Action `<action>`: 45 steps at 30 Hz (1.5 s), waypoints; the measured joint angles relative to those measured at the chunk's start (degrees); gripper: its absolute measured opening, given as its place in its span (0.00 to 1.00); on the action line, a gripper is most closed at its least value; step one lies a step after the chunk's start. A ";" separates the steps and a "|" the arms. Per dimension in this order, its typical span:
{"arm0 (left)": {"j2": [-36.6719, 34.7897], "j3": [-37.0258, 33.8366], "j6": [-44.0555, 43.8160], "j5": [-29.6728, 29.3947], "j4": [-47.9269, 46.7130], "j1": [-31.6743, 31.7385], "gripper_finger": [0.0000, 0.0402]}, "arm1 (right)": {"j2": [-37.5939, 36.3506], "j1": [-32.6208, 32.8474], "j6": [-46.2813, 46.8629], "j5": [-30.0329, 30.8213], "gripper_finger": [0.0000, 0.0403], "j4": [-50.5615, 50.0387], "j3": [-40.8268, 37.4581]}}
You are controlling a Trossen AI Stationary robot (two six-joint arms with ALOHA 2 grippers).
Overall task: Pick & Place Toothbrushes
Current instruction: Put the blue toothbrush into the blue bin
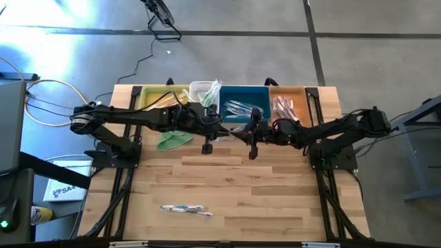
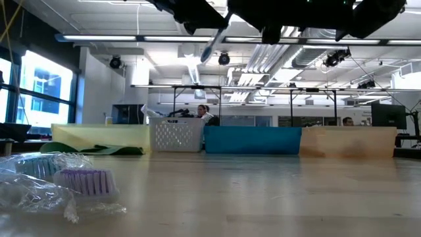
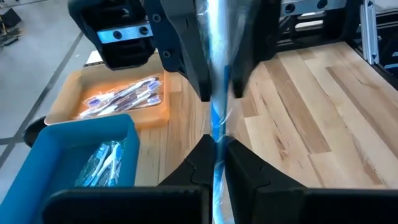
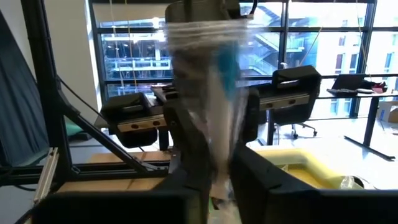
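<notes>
Between the fingers of the left claw (image 3: 216, 148), a wrapped blue toothbrush (image 3: 216, 118) is clamped, the fingers drawn together on its lower end. The other end of the same brush is met by the right claw (image 4: 214, 171), whose fingers appear closed against the clear wrapper. The brush is thus carried by both claws at once, in the air above the counter (image 1: 262, 200), just in front of the blue bin (image 1: 267, 90).

Behind the claws, a yellow tray (image 1: 146, 91), a white basket (image 1: 196, 87) and an orange tray (image 1: 303, 90) are lined up beside the blue bin; wrapped brushes are seen in the blue and orange ones. A green cloth (image 1: 173, 141) is spread near the left arm. Two loose toothbrushes (image 1: 185, 209) are left close together, at the near edge.

The brush is judged light and stiff, but its shiny film is loose and slippery, so hold is best taken on the handle itself, mid-length, not on the crinkled wrapper ends.
</notes>
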 joint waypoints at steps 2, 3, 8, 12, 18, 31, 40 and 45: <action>0.00 0.00 -0.27 0.12 -0.04 0.00 0.04 | -0.02 -0.02 -0.36 0.09 0.06 0.00 0.00; 0.00 0.00 -0.39 0.14 -0.06 0.00 0.04 | -0.02 -0.02 -0.46 0.13 0.05 -0.02 0.00; 0.00 0.00 -0.37 0.11 -0.05 0.00 0.04 | -0.02 -0.02 -0.38 0.22 0.05 -0.02 0.00; 0.00 0.00 -0.10 -0.15 0.04 0.01 0.07 | -0.02 -0.02 -0.14 0.22 0.05 0.00 0.00; 0.04 0.00 0.20 -1.27 0.50 0.02 0.24 | -0.04 0.00 0.19 0.01 0.05 -0.03 0.00; 0.04 0.00 6.01 -1.52 0.21 0.09 0.52 | -0.04 0.07 0.15 -0.37 0.05 -1.73 0.00; 0.04 0.00 5.99 -1.44 0.60 0.08 0.52 | -0.04 0.07 0.00 2.49 0.05 -2.59 0.00; 0.04 -0.02 13.83 -1.07 0.20 -0.07 0.52 | -0.04 0.04 0.00 2.99 0.05 -3.54 0.00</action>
